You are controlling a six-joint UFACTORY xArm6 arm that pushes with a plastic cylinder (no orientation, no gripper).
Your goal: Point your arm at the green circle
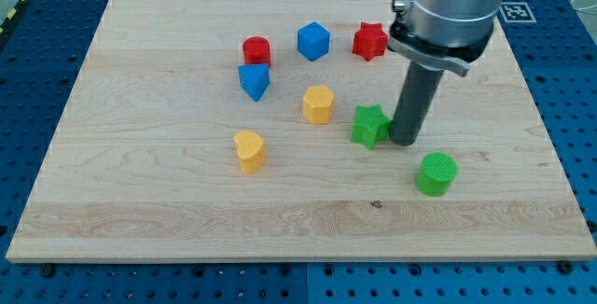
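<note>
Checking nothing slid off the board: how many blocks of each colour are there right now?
Red: 2, cylinder, star
Blue: 2, cube, wedge
Yellow: 2, hexagon, heart
Green: 2, star, circle
Total: 8
My tip is beside the green star.

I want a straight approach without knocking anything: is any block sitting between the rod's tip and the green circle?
Nothing visible does. My tip sits just right of the green star, and the green circle lies toward the view's bottom right of it, with bare board between.
</note>
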